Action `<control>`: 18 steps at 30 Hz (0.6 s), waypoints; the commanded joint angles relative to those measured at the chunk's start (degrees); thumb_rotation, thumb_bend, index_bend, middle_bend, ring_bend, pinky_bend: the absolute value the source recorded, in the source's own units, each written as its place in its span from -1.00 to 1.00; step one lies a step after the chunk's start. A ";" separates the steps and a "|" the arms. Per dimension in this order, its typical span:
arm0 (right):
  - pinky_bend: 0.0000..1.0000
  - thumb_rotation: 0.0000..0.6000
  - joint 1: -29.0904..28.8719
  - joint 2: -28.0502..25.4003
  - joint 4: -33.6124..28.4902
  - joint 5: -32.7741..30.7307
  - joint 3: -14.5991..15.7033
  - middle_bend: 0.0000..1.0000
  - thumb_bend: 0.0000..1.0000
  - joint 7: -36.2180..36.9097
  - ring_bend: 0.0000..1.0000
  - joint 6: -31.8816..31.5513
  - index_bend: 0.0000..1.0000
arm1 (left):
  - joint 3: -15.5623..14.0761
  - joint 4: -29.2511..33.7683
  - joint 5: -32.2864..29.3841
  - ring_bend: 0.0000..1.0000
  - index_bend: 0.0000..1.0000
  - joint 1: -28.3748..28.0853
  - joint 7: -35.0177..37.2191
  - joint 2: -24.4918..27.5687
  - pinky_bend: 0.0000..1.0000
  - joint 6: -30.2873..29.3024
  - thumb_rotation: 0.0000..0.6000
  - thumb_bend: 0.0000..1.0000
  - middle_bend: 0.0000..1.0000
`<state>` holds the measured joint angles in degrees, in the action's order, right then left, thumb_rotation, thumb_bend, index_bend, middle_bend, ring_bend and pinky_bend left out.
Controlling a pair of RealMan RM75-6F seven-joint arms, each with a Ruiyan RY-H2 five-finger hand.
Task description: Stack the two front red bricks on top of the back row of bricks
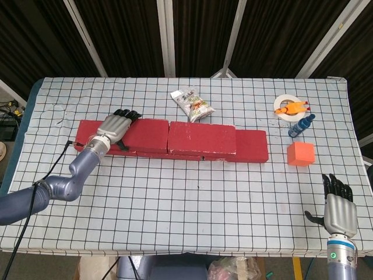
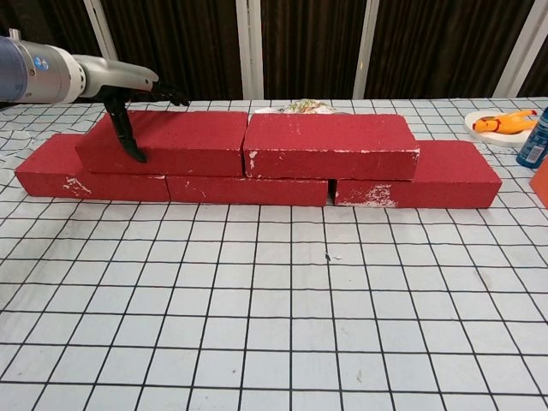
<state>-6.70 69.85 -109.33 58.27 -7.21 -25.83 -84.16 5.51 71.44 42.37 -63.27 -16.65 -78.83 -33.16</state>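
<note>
Three red bricks form a bottom row (image 2: 248, 190) across the table. Two more lie on top, end to end: the upper-left brick (image 1: 145, 133) (image 2: 171, 141) and the upper-right brick (image 1: 202, 138) (image 2: 330, 145). My left hand (image 1: 113, 128) (image 2: 128, 90) rests over the left end of the upper-left brick. Its thumb (image 2: 128, 141) lies down the brick's front face and its fingers stretch out flat over the top toward the back edge. My right hand (image 1: 340, 210) is open, palm down, at the table's front right corner, far from the bricks and out of the chest view.
Behind the bricks lies a snack bag (image 1: 191, 105). At the back right are a white tape roll with a yellow rubber chicken (image 1: 289, 108), a blue bottle (image 1: 302, 125) and an orange cube (image 1: 301, 153). The checkered tablecloth (image 1: 198, 198) stretches in front of the bricks.
</note>
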 commanded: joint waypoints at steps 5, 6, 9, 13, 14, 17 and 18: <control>-1.00 1.00 -0.11 0.15 0.02 -0.30 0.01 -1.00 -0.63 -0.33 -1.00 0.08 -0.96 | 0.09 3.47 0.05 -1.00 -0.98 -0.03 -0.24 2.67 -1.00 -0.84 1.00 -1.00 -1.00; -1.00 1.00 -0.13 0.16 0.01 -0.41 0.00 -1.00 -0.63 -0.38 -1.00 0.13 -0.96 | 0.37 4.48 0.27 -1.00 -1.00 0.17 0.07 3.41 -1.00 -1.33 1.00 -1.00 -1.00; -1.00 1.00 -0.18 0.14 -0.12 -0.68 -0.04 -1.00 -0.63 -0.45 -1.00 0.23 -0.96 | 1.16 9.13 1.73 -1.00 -1.00 1.66 1.40 6.92 -1.00 -3.73 1.00 -1.00 -1.00; -1.00 1.00 -0.18 0.01 -0.16 -0.74 -0.01 -1.00 -0.63 -0.25 -1.00 0.37 -0.96 | 0.64 16.32 4.36 -1.00 -1.00 5.99 3.58 12.90 -1.00 -8.06 1.00 -1.00 -1.00; -1.00 1.00 -0.18 -0.03 -0.17 -0.73 0.01 -1.00 -0.63 -0.19 -1.00 0.43 -0.96 | 0.18 17.39 4.85 -1.00 -1.00 7.25 4.10 14.17 -1.00 -8.98 1.00 -1.00 -1.00; -1.00 1.00 -0.21 -0.13 -0.27 -0.68 0.14 -1.00 -0.63 -0.03 -1.00 0.68 -0.96 | -1.49 18.71 6.58 -1.00 -1.00 10.81 4.99 16.70 -1.00 -11.56 1.00 -1.00 -1.00; -1.00 1.00 -0.23 -0.15 -0.31 -0.66 0.18 -1.00 -0.63 -0.02 -1.00 0.75 -0.96 | -1.90 18.64 6.95 -1.00 -1.00 11.65 5.32 17.15 -1.00 -11.88 1.00 -1.00 -1.00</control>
<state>-6.93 69.71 -109.64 57.60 -7.04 -25.86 -83.40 4.83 88.90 47.79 -53.84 -12.50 -63.20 -43.26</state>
